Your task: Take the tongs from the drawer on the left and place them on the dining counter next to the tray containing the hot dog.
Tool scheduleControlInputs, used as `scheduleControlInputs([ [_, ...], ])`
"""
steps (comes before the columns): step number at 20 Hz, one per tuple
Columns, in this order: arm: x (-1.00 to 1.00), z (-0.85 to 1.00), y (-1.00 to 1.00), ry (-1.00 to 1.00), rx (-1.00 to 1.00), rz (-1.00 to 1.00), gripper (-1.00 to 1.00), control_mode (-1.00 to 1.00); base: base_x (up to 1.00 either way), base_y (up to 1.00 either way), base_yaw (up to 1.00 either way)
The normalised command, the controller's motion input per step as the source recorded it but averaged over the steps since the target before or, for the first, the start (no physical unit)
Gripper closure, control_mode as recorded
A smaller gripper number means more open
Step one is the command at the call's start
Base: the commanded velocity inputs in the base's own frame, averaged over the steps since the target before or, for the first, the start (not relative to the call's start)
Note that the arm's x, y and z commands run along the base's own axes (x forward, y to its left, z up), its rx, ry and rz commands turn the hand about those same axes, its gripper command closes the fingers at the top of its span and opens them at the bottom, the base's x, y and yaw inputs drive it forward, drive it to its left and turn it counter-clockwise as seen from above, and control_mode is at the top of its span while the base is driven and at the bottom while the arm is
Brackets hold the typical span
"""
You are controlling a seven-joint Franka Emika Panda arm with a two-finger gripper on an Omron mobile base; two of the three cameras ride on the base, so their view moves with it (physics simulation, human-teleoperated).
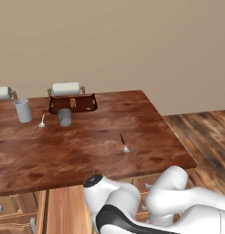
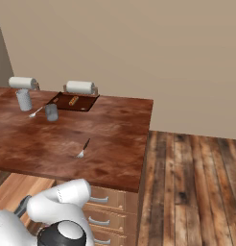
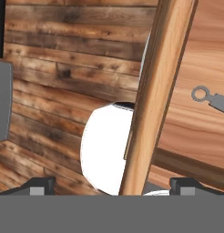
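Note:
In the hand view, the drawer stands pulled open, its wooden rim crossing the picture at a slant. On its pale wood floor to the right lie the grey tongs, ring end showing, the rest cut off by the frame edge. My gripper is open above the drawer rim, away from the tongs, with nothing between its fingertips. On the dining counter, the dark tray with the hot dog sits at the far side. The folded arm reaches down in front of the counter.
A fork lies mid-counter. A grey cup, a spoon and a taller cup stand near the tray, with paper-towel rolls behind. Closed drawers line the cabinet; plank floor lies to the right.

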Motion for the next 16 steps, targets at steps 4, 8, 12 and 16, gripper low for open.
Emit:
scheduleControlInputs([
  [4,0.21,0.17,-0.17,0.0,0.0,0.0,-1.0,-1.0,0.0,0.0,0.0],
  [8,0.27,0.04,-0.02,0.0,0.0,-0.03,-1.0,-1.0,0.0,0.0,0.0],
  [12,0.2,0.0,0.0,0.0,0.0,-0.15,-1.0,-1.0,0.0,0.0,0.0],
  [16,0.06,0.0,0.0,0.0,0.0,-0.25,-1.0,-1.0,0.0,0.0,0.0],
])
